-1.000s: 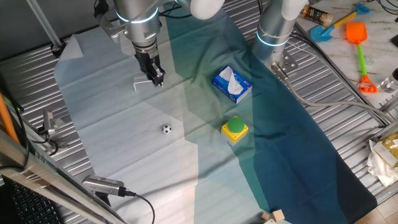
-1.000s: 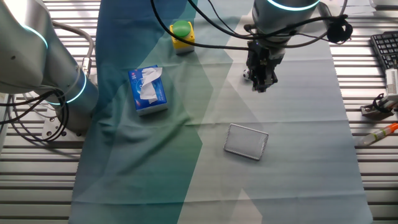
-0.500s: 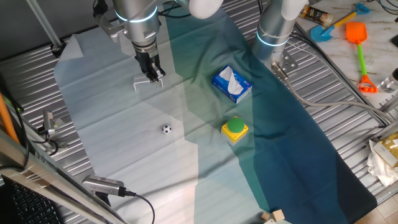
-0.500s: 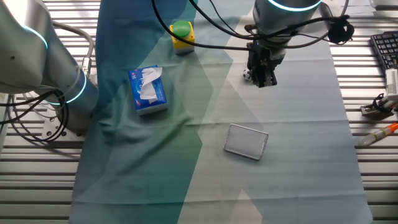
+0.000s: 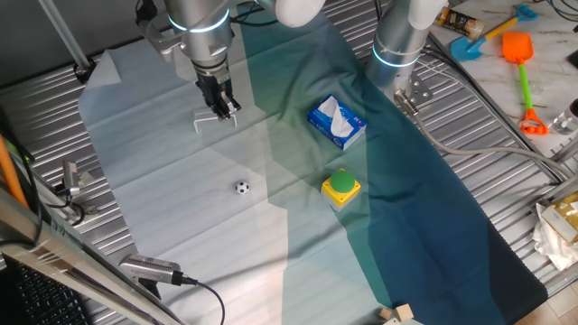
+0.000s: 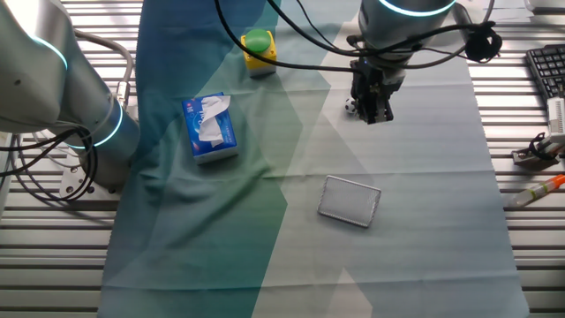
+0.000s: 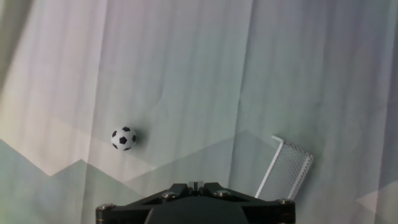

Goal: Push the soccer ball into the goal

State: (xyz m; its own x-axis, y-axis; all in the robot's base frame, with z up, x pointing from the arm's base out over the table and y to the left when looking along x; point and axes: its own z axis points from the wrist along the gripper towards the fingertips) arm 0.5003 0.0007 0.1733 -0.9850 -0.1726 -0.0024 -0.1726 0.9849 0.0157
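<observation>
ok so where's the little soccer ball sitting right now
In one fixed view the soccer ball lies alone on the pale cloth, left of the green button and nearer the camera than the goal.

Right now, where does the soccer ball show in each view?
One fixed view: soccer ball on pale cloth, left of centre.
Other fixed view: just left of the pincer, partly hidden behind it.
Hand view: left of centre, on the cloth.
Shared landmark: the goal, in all three.

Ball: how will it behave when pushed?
The ball is a small sphere, so it will likely roll at a light touch and may veer if struck off-centre. The creased cloth under it could deflect it from the goal.
</observation>
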